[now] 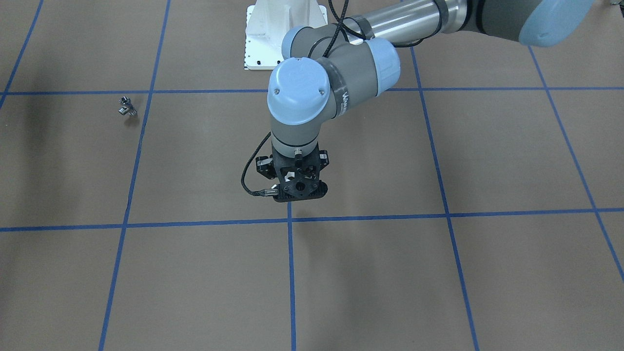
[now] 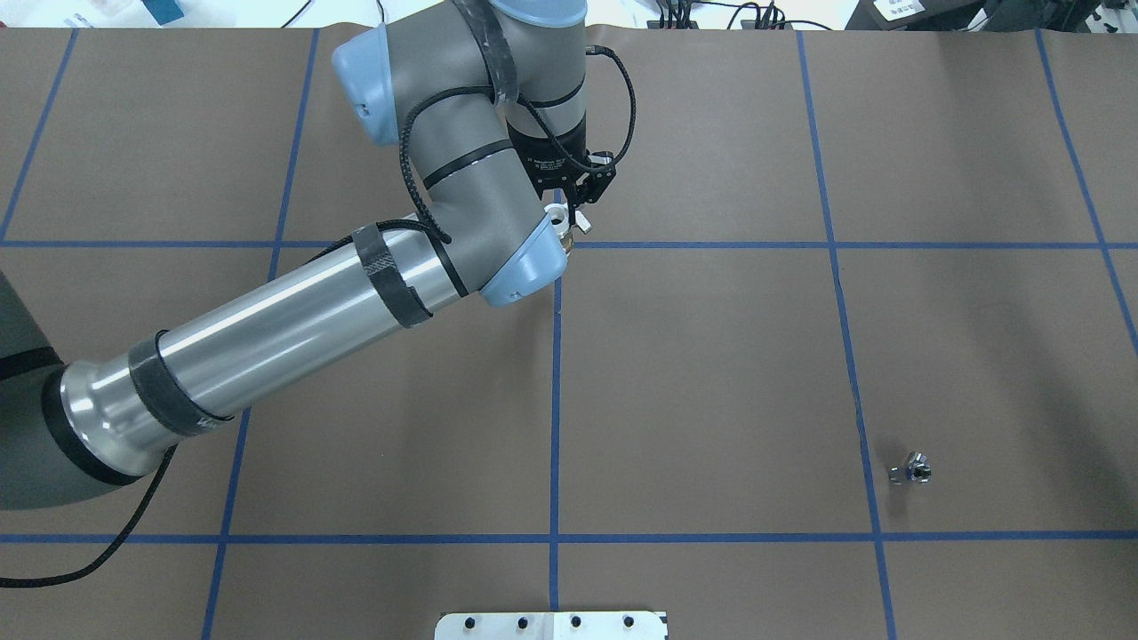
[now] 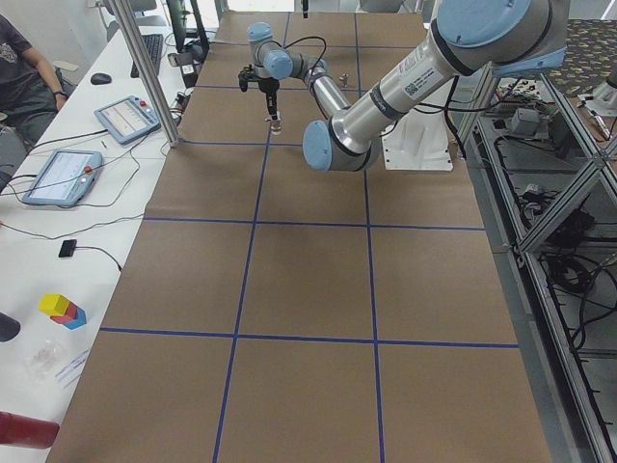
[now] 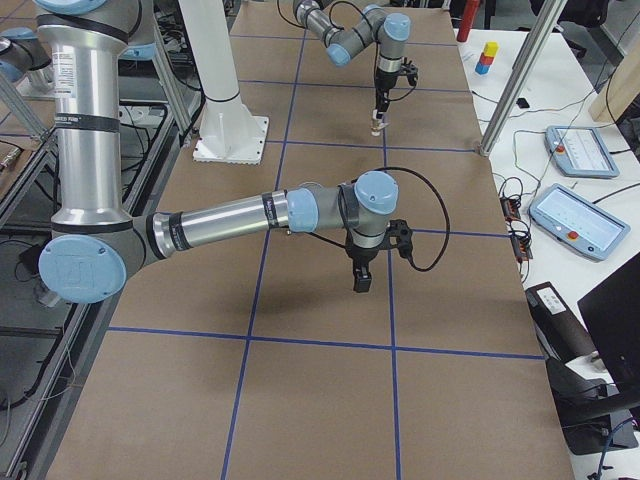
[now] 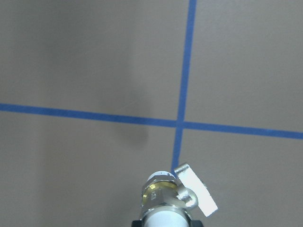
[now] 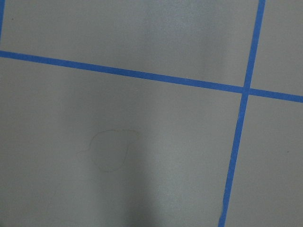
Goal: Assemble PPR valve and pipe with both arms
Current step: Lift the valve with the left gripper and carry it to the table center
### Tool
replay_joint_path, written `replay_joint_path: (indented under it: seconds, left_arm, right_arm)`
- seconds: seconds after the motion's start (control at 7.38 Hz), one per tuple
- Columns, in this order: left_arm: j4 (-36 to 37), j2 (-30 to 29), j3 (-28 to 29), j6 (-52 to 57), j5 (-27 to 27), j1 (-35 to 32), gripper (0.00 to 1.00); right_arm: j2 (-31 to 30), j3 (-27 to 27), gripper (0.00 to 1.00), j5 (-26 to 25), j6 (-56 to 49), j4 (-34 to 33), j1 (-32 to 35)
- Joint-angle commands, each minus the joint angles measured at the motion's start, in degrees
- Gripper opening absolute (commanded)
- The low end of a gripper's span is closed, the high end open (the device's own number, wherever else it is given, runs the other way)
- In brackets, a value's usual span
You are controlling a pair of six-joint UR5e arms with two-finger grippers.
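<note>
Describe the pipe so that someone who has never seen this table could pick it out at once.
From the white pedestal, look to the robot's right across the brown table. The pipe lies alone there, just past a blue tape line. It is tiny and all shiny silver, unlike the white-and-brass PPR valve held in the jaws of the left arm.

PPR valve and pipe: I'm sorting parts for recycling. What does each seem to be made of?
The PPR valve: smooth white ends look like plastic; the glossy yellow middle looks like brass; its pale flat lever could be metal or plastic. The pipe: silvery with bright glints, probably polished or chrome-plated metal, though too small to be sure.
</note>
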Motion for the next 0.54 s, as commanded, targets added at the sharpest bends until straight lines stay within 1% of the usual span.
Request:
replay_joint_path:
  seconds: [0.0, 0.41]
  left_arm:
    - [-1.8, -1.5, 4.4, 0.2, 1.1, 1.0, 0.0]
    - [-2.1, -2.2, 6.4, 0.5, 1.6, 1.4, 0.0]
  right_arm:
    - [0.2, 0.2, 0.99, 0.0, 0.0, 0.0, -0.1]
    - [0.2, 0.5, 0.99, 0.0, 0.0, 0.0, -0.1]
